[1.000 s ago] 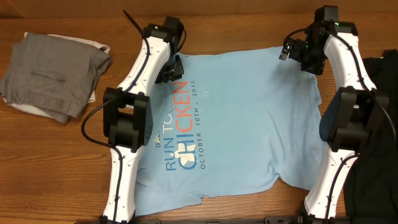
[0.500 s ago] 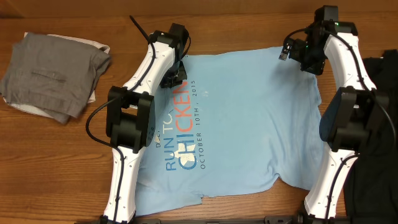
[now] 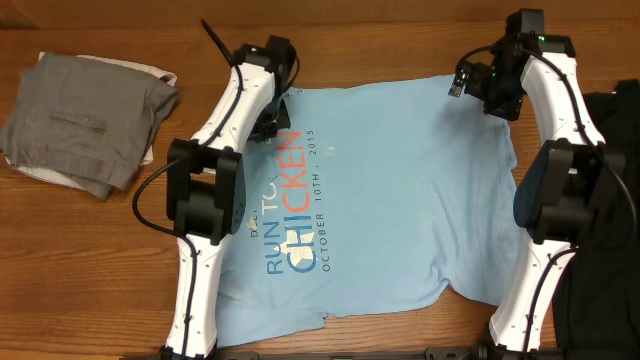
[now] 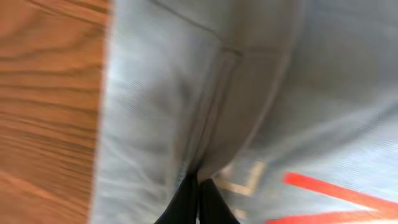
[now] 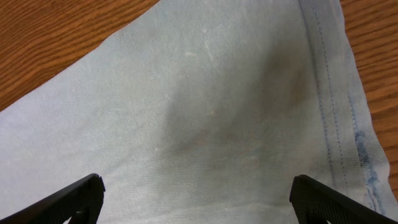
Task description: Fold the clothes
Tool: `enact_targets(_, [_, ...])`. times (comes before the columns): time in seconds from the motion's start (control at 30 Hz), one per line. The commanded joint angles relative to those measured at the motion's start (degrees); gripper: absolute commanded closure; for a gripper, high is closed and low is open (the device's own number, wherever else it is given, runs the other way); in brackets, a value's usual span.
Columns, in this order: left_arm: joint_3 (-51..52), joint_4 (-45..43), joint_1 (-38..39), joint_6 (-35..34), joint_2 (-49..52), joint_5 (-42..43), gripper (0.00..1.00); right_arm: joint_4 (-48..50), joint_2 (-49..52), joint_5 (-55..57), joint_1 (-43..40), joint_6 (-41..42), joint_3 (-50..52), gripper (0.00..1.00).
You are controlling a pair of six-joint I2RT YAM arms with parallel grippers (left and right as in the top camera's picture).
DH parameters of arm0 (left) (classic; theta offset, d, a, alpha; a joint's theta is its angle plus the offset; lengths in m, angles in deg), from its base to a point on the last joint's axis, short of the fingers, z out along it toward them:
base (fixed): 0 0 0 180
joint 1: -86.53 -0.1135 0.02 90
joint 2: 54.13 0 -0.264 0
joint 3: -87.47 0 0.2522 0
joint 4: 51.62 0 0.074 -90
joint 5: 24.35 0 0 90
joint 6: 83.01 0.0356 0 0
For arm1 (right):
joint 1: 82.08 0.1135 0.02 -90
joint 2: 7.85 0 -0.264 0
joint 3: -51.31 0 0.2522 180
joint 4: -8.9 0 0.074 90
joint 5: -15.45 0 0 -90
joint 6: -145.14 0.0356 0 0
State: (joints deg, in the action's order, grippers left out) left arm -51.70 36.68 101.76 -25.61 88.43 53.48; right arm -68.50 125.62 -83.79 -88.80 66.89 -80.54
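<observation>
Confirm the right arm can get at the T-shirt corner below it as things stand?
Probably yes. The right gripper hangs open right above the T-shirt, with bare cloth showing between its fingers and nothing in the way. The left gripper is shut on the opposite edge, well clear.

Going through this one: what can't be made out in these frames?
- Left gripper: fingertips hidden under its own wrist in the overhead view.
- Light blue short-sleeved T-shirt: left wrist view blurred, pinched amount unclear; left side hidden under left arm overhead.
- Black object: cut off by overhead's right edge.

Wooden table point(image 3: 90, 250), warm brown grain; grey folded cloth point(image 3: 85, 120) left, dark fabric point(image 3: 628, 300) right.
</observation>
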Motion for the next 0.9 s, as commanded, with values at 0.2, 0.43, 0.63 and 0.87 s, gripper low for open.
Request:
enact_targets(0.2, [-1.86, 0.61, -3.04, 7.78, 0.57, -10.60, 0.96, 0.31, -0.59, -0.50, -0.11, -0.22, -1.18, 0.00])
enact_targets(0.43, [-1.84, -0.22, -5.16, 8.90, 0.57, -18.21, 0.95, 0.31, -0.59, -0.50, -0.11, -0.22, -1.18, 0.00])
enact_targets(0.63, [-1.84, -1.14, -7.74, 8.87, 0.57, -17.88, 0.95, 0.31, -0.59, -0.50, -0.11, -0.22, -1.18, 0.00])
enact_targets(0.87, [-1.84, -1.16, -10.49, 8.83, 0.57, -16.28, 0.93, 0.31, -0.59, -0.50, -0.11, -0.22, -1.18, 0.00])
